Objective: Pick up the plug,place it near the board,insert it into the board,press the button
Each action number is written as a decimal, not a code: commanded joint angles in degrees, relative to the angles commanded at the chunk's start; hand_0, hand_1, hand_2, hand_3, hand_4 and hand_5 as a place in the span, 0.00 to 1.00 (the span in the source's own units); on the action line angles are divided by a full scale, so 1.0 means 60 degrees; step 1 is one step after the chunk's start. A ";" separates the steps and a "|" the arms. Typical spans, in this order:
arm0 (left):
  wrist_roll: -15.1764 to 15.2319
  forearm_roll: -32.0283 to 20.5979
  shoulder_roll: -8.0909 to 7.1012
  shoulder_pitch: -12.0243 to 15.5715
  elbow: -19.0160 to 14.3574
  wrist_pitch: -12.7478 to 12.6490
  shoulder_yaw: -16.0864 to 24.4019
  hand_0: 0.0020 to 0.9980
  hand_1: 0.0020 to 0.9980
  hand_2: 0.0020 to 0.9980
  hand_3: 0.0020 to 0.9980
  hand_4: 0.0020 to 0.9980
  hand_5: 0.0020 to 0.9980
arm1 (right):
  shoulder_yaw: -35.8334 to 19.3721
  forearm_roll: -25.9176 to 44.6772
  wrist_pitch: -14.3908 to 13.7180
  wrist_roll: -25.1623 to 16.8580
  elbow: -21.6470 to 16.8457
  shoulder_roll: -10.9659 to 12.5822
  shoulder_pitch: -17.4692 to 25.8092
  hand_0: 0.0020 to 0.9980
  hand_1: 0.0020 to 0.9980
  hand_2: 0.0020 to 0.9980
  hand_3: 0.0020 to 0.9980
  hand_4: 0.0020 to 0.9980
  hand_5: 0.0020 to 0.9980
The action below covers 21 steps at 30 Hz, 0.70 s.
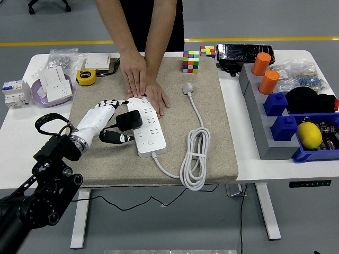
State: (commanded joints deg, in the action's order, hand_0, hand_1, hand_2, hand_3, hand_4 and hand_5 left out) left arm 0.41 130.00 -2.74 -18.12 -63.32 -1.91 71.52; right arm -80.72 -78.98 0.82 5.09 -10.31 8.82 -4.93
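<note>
The black plug (130, 120) sits on the left edge of the white power board (149, 129), which lies on the beige mat (212, 121). My left hand (117, 121) reaches in from the lower left and is open. Its fingers (110, 103) are spread just left of the plug, and the thumb (117, 138) lies below it beside the board. I cannot tell whether the hand touches the plug. A person at the far side presses both hands (142, 82) flat on the board's far end. My right hand is out of view.
The board's white cable (194, 159) lies coiled on the mat to its right, ending in a white plug (187, 87). Rubik's cubes (191, 61) stand at the mat's far edge. A yellow tape measure (86, 77) and sockets lie far left; blue bins (312, 143) stand right.
</note>
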 joint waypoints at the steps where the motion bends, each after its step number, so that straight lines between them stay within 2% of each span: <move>1: -0.0002 -0.0048 0.0053 -0.0054 0.0140 -0.0052 -0.0021 0.95 0.95 0.87 0.84 1.00 0.28 | 0.0006 0.0001 0.0002 0.0002 0.0000 0.0000 0.0001 0.82 0.75 0.74 0.78 1.00 0.90; 4: -0.0089 -0.0373 0.0245 -0.0192 0.0547 -0.0158 -0.0026 0.95 0.95 0.87 0.84 1.00 0.28 | 0.0037 0.0001 0.0005 0.0006 0.0000 0.0005 -0.0007 0.82 0.75 0.74 0.78 1.00 0.90; 6: -0.0070 -0.0551 0.0324 -0.0243 0.0677 -0.0243 -0.0024 0.95 0.95 0.87 0.84 1.00 0.28 | 0.0056 -0.0005 0.0008 0.0010 0.0000 0.0010 -0.0008 0.82 0.75 0.74 0.78 1.00 0.90; 7: -0.0060 -0.0575 0.0358 -0.0270 0.0723 -0.0273 -0.0014 0.93 0.92 0.81 0.81 1.00 0.28 | 0.0057 -0.0013 0.0009 0.0013 0.0000 0.0012 -0.0005 0.82 0.75 0.74 0.78 1.00 0.90; 10: -0.0035 -0.0663 0.0450 -0.0366 0.0874 -0.0317 0.0030 0.93 0.92 0.81 0.81 1.00 0.28 | 0.0060 -0.0044 0.0015 0.0024 0.0000 0.0018 0.0009 0.82 0.75 0.74 0.78 1.00 0.90; 18: 0.0042 -0.0840 0.0456 -0.0540 0.1206 -0.0419 0.0151 0.91 0.91 0.79 0.81 1.00 0.28 | 0.0094 -0.0055 0.0023 0.0021 0.0000 0.0037 -0.0001 0.82 0.75 0.74 0.78 1.00 0.90; 19: 0.0067 -0.0854 0.0456 -0.0560 0.1301 -0.0461 0.0168 0.88 0.88 0.74 0.77 1.00 0.28 | 0.0096 -0.0055 0.0022 0.0021 0.0000 0.0040 0.0000 0.82 0.75 0.74 0.78 1.00 0.90; 21: 0.0075 -0.0838 0.0456 -0.0581 0.1421 -0.0479 0.0196 0.88 0.88 0.74 0.77 1.00 0.28 | 0.0099 -0.0064 0.0025 0.0026 0.0000 0.0045 0.0004 0.82 0.75 0.74 0.78 1.00 0.90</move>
State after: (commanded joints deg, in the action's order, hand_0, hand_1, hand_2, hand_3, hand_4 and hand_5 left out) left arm 0.86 124.97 0.00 -21.60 -54.79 -4.79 72.69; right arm -80.12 -79.36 0.97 5.25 -10.31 9.09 -4.90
